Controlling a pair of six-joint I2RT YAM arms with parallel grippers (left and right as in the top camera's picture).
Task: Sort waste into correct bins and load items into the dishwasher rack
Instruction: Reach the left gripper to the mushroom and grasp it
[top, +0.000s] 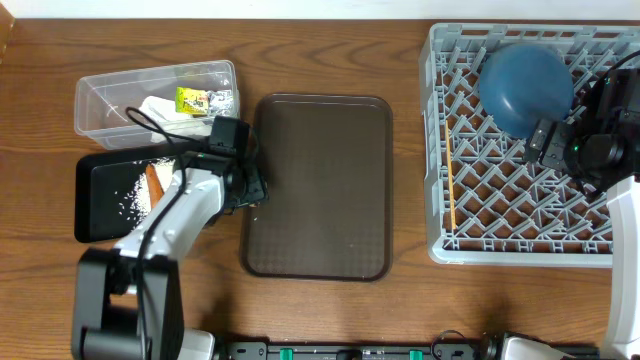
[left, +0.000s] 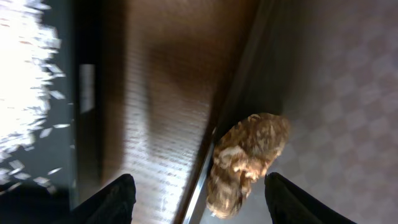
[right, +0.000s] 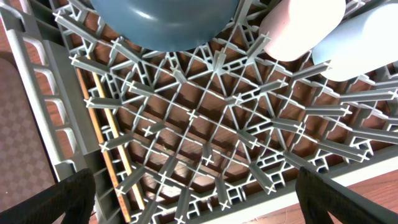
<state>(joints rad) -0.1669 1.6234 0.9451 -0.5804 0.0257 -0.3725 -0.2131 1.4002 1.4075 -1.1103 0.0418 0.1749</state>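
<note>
Wooden table (top: 320, 310); left gripper (left: 199, 183) open astride loose food bit (left: 249, 158), right gripper (right: 198, 183) open, empty over rack (right: 205, 118); wrapper (top: 203, 100) print illegible.

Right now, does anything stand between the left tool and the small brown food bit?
Nothing visible does. The left tool is open over the small brown food bit, which lies at the rim of the brown tray, one finger on each side.

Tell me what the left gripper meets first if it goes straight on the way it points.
Most likely the small brown food bit, lying at the rim of the brown tray, just ahead of the open left gripper; exact depth is unclear.
</note>
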